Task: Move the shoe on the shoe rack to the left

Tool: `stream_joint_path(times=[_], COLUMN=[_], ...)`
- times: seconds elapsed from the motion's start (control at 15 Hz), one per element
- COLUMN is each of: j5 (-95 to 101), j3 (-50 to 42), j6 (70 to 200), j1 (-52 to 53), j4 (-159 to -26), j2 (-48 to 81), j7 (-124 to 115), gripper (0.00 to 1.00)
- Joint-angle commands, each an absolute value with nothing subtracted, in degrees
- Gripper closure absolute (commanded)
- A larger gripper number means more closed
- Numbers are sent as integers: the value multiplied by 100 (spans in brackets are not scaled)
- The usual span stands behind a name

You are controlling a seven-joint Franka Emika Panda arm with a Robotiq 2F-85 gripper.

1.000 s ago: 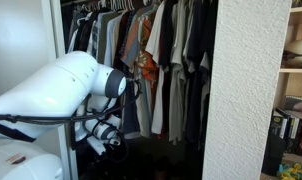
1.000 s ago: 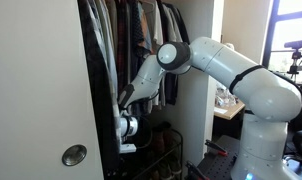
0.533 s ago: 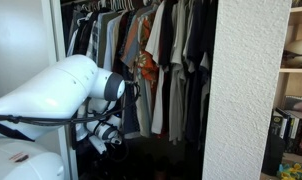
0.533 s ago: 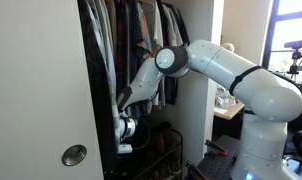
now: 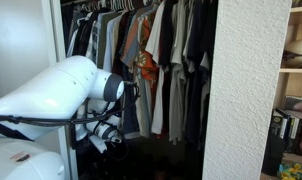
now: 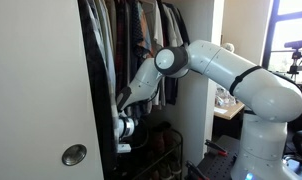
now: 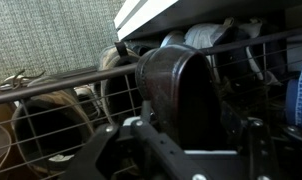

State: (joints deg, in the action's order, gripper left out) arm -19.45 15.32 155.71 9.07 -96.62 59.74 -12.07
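While the brown shoe (image 7: 181, 95) sits on the wire rack (image 7: 51, 85), the gripper (image 7: 189, 135) is seen with jaws open around it. Next, the jaws should be lifted away and the shoe left on the rack.

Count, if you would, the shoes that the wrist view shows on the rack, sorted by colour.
Dark brown shoe: 1
Tan shoes: 2
Grey shoes, partly hidden: 2
Total: 5 that can be made out; the blue thing at the edge is too cropped to name.
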Motion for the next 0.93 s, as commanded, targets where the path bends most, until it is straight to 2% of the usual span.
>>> stream_joint_path(times=[0.0,0.47,0.87], j5=[-1728,-1029,111], j3=[1441,1151,578], j6=[15284,15298,14530], j1=[838,652,803], j4=[-10218,-11973,-13723], j2=[5406,3966,2379], j7=[-959,-212,49], gripper=[0,0,0])
